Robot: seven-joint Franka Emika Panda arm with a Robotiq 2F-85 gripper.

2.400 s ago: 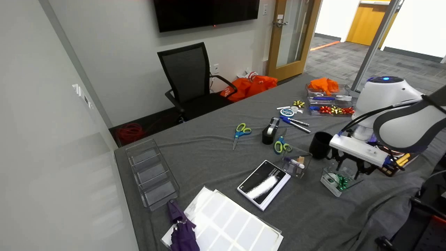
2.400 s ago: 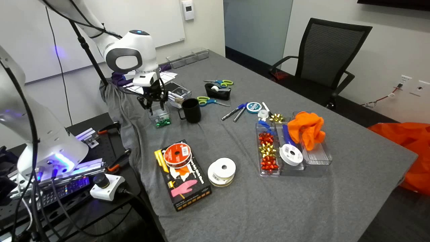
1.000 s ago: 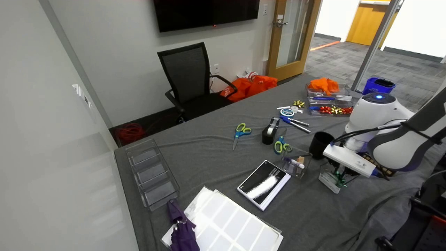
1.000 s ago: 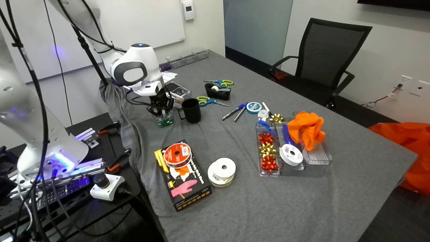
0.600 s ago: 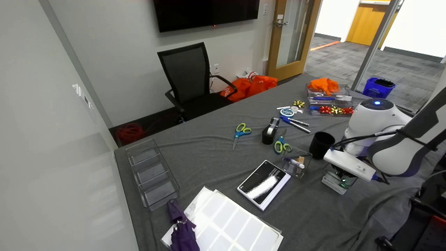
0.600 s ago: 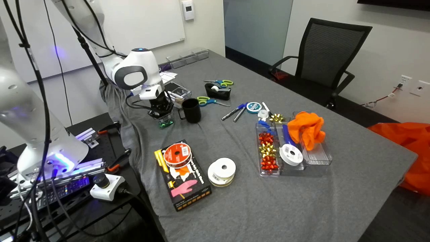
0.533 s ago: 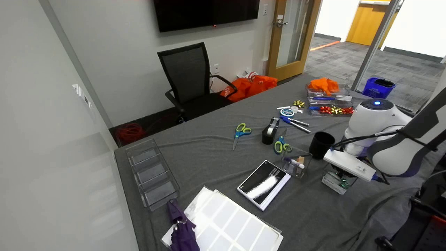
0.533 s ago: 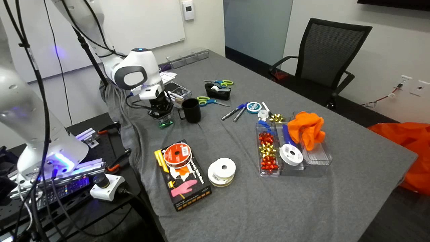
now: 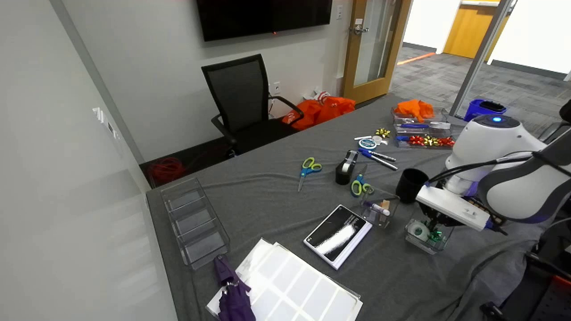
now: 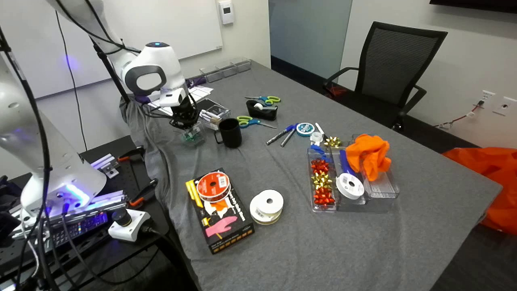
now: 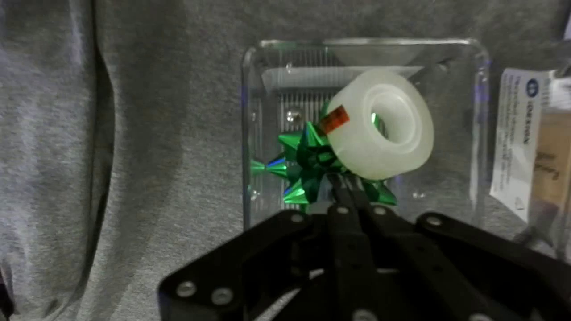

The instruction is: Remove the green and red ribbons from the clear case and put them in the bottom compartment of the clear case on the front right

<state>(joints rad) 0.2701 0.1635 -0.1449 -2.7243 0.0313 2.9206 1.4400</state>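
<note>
arm (image 10: 162, 60): white, smooth, rounded | ring (image 10: 145, 69): grey, around a white cap (image 10: 148, 81) | light (image 9: 497, 119): blue, on a dark disc (image 9: 484, 122) | cables (image 9: 473, 166): black, running along the arm | bar (image 9: 453, 206): white, blue plug (image 9: 490, 222) at one end | jaws: black, with round silver screws (image 11: 221, 296) | base (image 10: 60, 178): white, bright bluish lamp (image 10: 76, 195) low down

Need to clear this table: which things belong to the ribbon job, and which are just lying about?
For the job: claw, green ribbon, small clear case, clear organiser, probably its red ribbons.
Lying about: tape roll, black mug, scissors, tape dispenser.
</note>
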